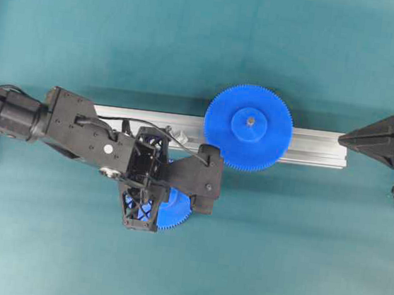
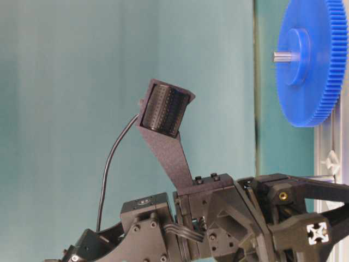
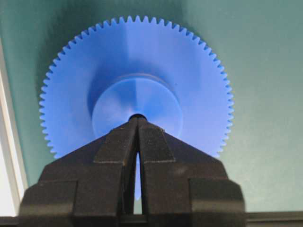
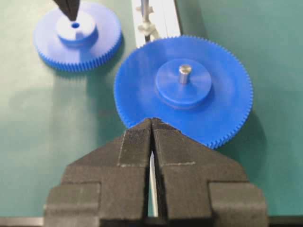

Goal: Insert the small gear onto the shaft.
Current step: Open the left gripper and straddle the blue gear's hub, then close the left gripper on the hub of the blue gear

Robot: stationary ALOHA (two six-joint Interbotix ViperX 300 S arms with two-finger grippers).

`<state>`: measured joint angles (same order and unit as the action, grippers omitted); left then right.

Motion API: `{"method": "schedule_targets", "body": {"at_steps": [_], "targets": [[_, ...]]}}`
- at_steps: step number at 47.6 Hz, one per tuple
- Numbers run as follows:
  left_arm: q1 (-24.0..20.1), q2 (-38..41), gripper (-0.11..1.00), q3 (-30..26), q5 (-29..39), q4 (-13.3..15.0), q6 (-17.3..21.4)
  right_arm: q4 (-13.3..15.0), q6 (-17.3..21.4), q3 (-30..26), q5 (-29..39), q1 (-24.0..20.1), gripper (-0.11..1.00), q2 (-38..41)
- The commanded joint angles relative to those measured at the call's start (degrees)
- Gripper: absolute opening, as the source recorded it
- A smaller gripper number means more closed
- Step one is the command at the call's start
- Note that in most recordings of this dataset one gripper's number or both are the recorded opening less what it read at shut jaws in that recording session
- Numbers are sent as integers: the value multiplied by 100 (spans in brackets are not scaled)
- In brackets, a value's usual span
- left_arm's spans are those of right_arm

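Observation:
The small gear lies flat on the teal mat, hub up, just in front of the rail. In the overhead view only its edge shows from under my left arm. My left gripper is shut, pointing down at the hub's centre hole and holding nothing; its tip shows in the right wrist view over the small gear. The shaft stands on the rail, a thin silvery pin beside the wider gear. My right gripper is shut and empty, hanging by the rail's right end.
A wider blue gear with a metal pin through its hub sits on the aluminium rail that runs across the mat. It also shows close in front of my right gripper. Dark frame posts stand at both side edges.

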<state>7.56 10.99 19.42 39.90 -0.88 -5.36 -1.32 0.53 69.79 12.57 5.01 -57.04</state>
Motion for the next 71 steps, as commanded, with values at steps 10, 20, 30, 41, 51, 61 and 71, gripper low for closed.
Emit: {"method": "schedule_targets", "body": {"at_steps": [10,20,30,41,51,61,71], "targets": [[35,-105,13,-35,-105,-9,176,-9,9,-62,-18,9,5,26],[35,-114,69,26,-141,-9,53,-18,9,-53,-9,9,5,26],[35,-97,94,35,-290,-9,-62,-18,9,-53,-9,9,5,26],[26,-88,94,18,-308,-9,-70,-26,18,-53,-9,9,5,35],[35,-79,94,18,-308,-9,-105,-26,35,-53,-9,9,5,35],[35,0,94,35,-290,-9,-97,-26,158,-35,-18,18,5,35],[35,79,94,53,-281,-9,-88,-26,158,0,-53,9,5,35]]}}
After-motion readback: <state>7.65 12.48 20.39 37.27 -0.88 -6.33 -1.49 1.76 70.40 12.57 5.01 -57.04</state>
